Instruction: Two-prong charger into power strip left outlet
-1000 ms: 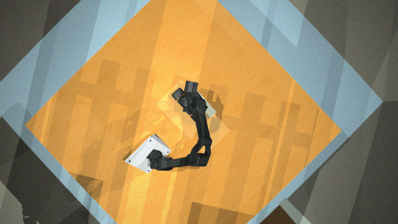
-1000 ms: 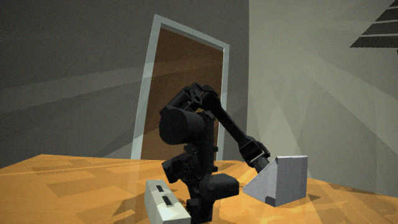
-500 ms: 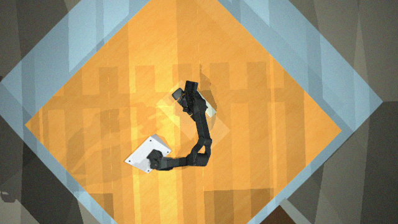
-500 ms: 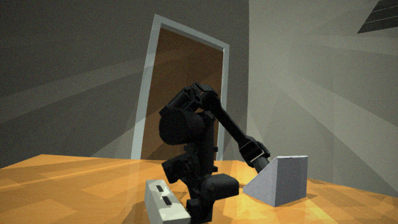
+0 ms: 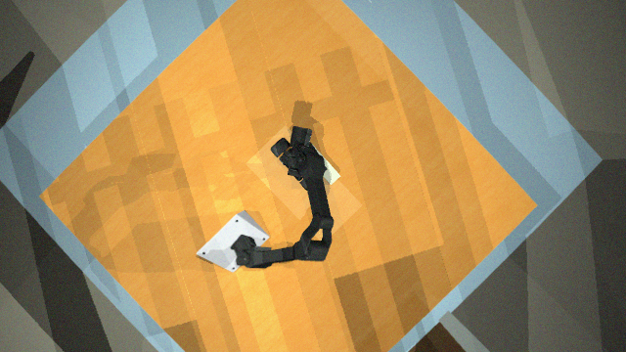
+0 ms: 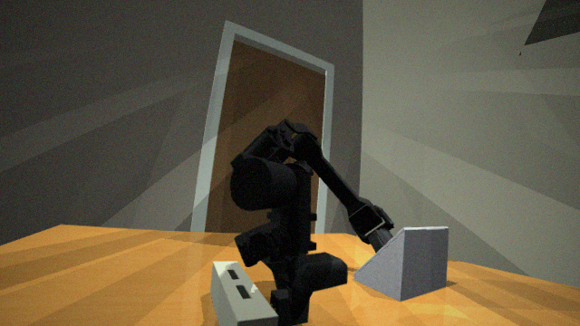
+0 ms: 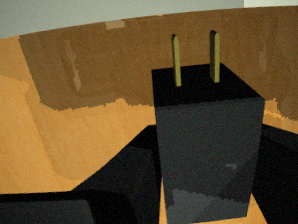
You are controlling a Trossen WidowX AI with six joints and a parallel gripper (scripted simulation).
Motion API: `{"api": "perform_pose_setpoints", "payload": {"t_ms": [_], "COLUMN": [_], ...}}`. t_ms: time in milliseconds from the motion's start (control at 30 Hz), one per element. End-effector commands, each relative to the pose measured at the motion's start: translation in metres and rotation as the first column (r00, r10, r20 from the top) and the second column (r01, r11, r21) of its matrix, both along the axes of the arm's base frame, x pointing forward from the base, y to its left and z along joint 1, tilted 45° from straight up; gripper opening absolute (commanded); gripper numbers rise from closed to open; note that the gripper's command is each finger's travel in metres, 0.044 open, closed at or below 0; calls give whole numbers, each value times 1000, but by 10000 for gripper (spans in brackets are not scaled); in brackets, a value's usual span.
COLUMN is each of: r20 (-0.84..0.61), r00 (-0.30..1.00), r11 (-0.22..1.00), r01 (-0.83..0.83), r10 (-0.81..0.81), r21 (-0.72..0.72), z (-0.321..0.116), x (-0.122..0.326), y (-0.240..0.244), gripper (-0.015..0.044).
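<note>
The charger point(image 7: 210, 145) is a dark block with two thin brass-coloured prongs point(image 7: 215, 57) that point away from the wrist. My gripper point(image 7: 192, 131) is shut on its sides in the wrist view. The power strip point(image 5: 334, 176) point(image 6: 251, 310) is a pale box, partly hidden under the arm in the top view. In the exterior view its top shows two dark openings point(image 6: 233, 274) point(image 6: 243, 292). The black hand hangs low beside the strip there, and the charger cannot be made out. No prong is seen in an opening. The strip is not recognisable in the wrist view.
The black arm point(image 5: 319, 198) point(image 6: 335, 178) reaches across from its base on a pale wedge-shaped mount point(image 5: 220, 246) point(image 6: 423, 267). The wooden table point(image 5: 391, 196) point(image 6: 136, 272) carries patchy shadows. A framed door point(image 6: 267, 91) stands in the background.
</note>
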State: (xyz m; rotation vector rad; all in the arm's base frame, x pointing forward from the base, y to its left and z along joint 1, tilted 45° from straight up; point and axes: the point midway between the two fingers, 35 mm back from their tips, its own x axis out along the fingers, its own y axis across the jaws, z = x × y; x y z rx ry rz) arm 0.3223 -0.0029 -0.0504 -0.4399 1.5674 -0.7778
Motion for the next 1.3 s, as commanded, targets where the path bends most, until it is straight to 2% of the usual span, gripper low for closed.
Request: {"api": "perform_pose_setpoints", "payload": {"t_ms": [0,1267], "r20": [2,2], "r00": [1000,1000], "r11": [1000,1000], "r01": [-8,-8], "r10": [8,8], "r21": [-3,-3], "z": [1,2], "x": [3,7], "y": [0,-1], "gripper": [0,0]}}
